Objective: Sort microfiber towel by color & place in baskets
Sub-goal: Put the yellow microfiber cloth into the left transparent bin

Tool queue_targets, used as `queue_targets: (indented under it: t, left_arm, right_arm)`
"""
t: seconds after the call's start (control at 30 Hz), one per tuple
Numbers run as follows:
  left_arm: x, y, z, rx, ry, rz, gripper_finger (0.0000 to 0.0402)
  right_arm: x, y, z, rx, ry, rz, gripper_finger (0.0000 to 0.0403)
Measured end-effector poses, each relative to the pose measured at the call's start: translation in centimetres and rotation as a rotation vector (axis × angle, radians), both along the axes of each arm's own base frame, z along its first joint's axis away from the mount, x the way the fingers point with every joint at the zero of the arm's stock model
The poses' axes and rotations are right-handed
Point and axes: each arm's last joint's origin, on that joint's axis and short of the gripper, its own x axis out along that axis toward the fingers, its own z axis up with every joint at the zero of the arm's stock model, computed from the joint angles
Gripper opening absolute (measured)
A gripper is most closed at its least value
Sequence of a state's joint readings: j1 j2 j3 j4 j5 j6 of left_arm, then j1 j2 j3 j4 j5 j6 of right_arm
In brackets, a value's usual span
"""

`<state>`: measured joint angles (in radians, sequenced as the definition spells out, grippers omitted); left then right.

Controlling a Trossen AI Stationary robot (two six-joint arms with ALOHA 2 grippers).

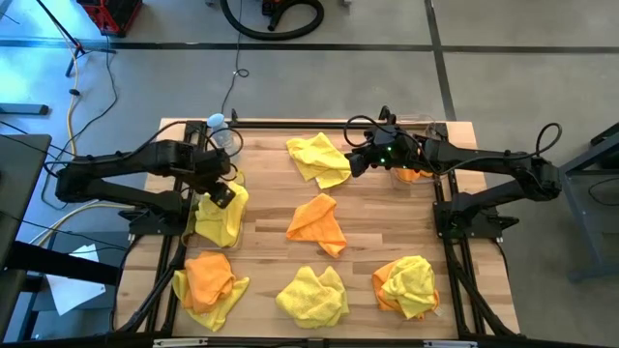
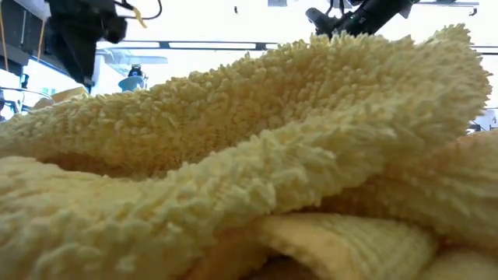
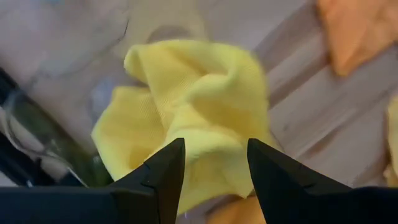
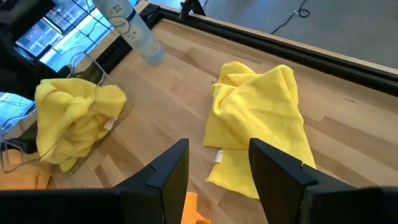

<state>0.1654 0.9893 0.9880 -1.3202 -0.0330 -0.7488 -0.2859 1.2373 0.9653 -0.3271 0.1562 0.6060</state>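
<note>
- The left basket [image 4: 93,93], a clear bin near the table's left edge, already holds yellow towels [image 1: 221,215]; in the right wrist view a yellow bundle sits heaped inside its walls.
- The right basket [image 1: 418,124] stands by the far right corner, mostly hidden under the right arm. An orange towel [image 1: 414,175] shows at it, so some orange sorting looks done, though I cannot tell how much is inside.
- The left gripper [image 3: 214,163] hangs just above the yellow heap in the left basket, its fingers spread with nothing between them. It seems to have nothing to carry at present.
- The right gripper [image 4: 217,165] hovers over the far middle of the table, fingers spread and empty, facing a loose yellow towel [image 4: 258,124] lying flat on the wood.
- Still loose on the table: that yellow towel at the far middle, a lone orange towel [image 1: 317,222] in the centre, a mixed orange and yellow pile [image 1: 208,285] at the near left corner, a yellow pile [image 1: 311,295] at the near edge's middle, and a mixed pile [image 1: 406,282] near the near right corner.
- A plastic bottle [image 4: 134,31] stands by the far left corner, no part of the sorting.
- By my reckoning the job is under halfway: more towels lie loose than are binned, and the mixed piles must still be pulled apart by colour.
</note>
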Motion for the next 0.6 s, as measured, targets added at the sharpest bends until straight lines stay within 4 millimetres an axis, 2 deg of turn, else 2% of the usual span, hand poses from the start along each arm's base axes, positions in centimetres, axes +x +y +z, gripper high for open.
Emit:
queue_targets:
  t: [0.17, 0.37, 0.47, 0.6]
  left_arm:
    - [0.2, -0.3, -4.3, -0.062, 0.107, 0.061, 0.0163]
    - [1.1, -0.1, -9.5, -0.053, 0.062, 0.187, 0.0163]
    - [1.5, -0.1, -10.9, -0.063, 0.047, 0.26, 0.0163]
    - [1.6, 0.1, -11.7, -0.026, 0.081, 0.354, 0.0163]
  right_arm:
    - [0.0, 0.0, 0.0, 0.0, 0.002, 0.001, 0.0162]
    - [0.0, 0.0, 0.0, -0.042, 0.027, 0.035, 0.0162]
    - [0.0, 0.0, 0.0, -0.07, 0.041, 0.057, 0.0162]
    - [0.0, 0.0, 0.0, -0.116, 0.065, 0.092, 0.0162]
